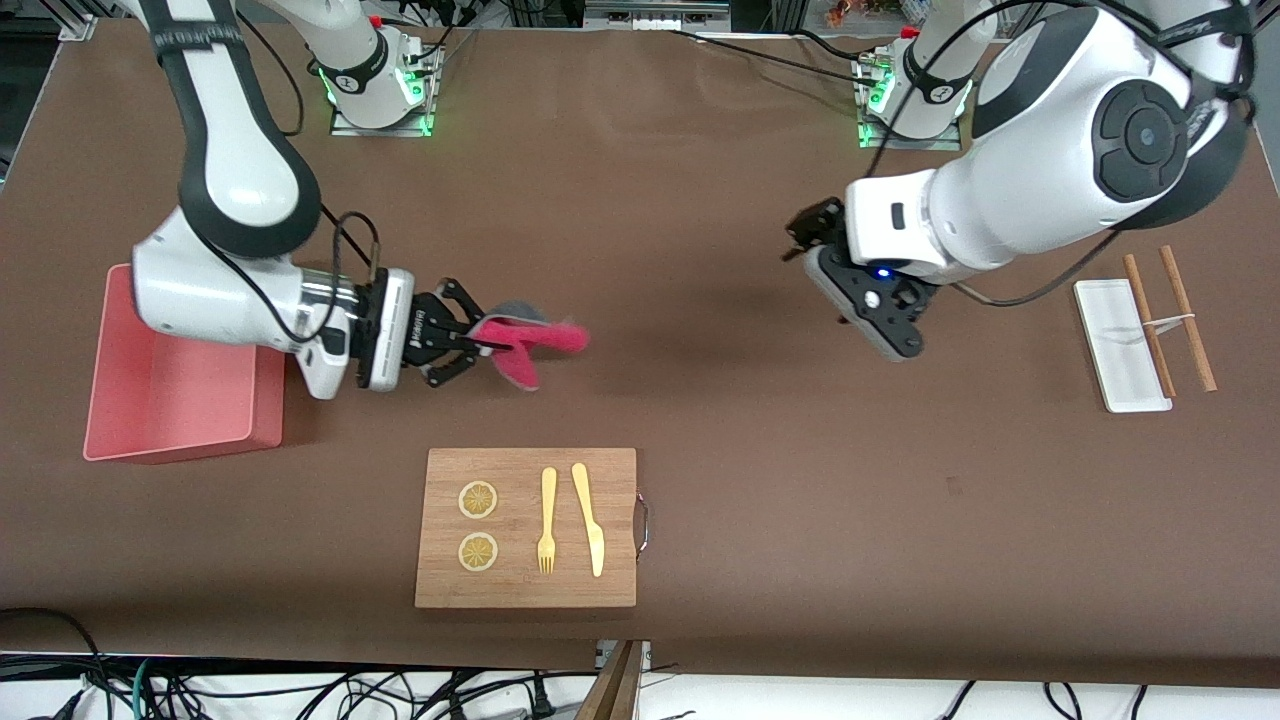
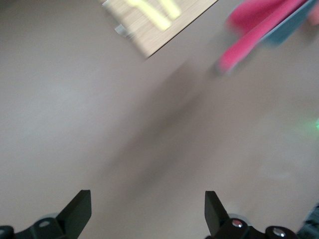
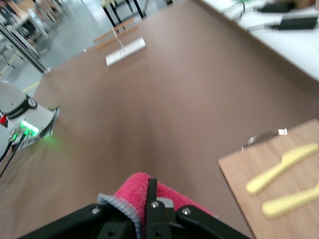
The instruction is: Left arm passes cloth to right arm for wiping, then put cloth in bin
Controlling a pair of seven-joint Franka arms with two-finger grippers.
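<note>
My right gripper is shut on the cloth, which hangs folded above the table beside the bin, red face out with a grey edge showing. In the right wrist view the cloth bulges round the closed fingers. My left gripper hovers over the middle of the table toward the left arm's end, apart from the cloth. Its fingers stand wide open with nothing between them, and the cloth shows farther off in the left wrist view. The salmon-pink bin sits at the right arm's end.
A wooden board with two lemon slices, a fork and a knife lies nearer the front camera than the cloth. A white narrow tray and two wooden sticks lie at the left arm's end.
</note>
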